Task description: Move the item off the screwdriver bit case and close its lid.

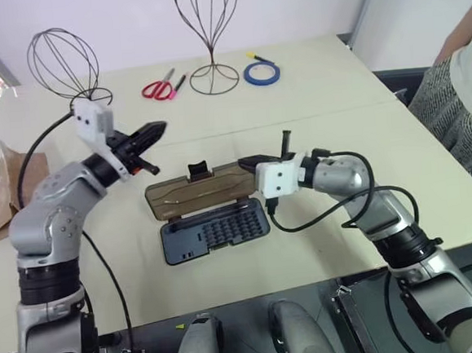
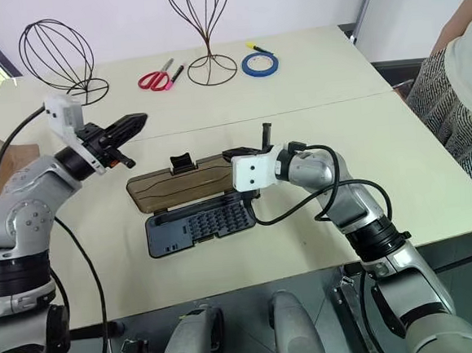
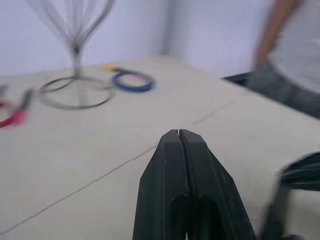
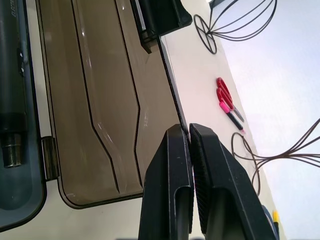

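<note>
Lying open on the surface point(image 1: 339, 136): the screwdriver bit case point(image 1: 216, 231), with the lid point(image 1: 200, 191) tilted up behind the rows of bits and the black latch tab point(image 1: 199, 171) sticking up at the far edge. Sitting well to the left of the case, already off it: the brown paper bag point(image 1: 8, 186). Pressing in at the lid's right end, fingers together, the right tool point(image 1: 247, 161); impossible to tell whether pinching the rim or merely touching it. Hovering above and left of the case, closed and empty, the left tool point(image 1: 155, 132). Risking, in all likelihood, a thin rim slipping off closed tips and dropping back, or an unbraced case skidding instead of hinging shut, leaving the latch unclicked.
</note>
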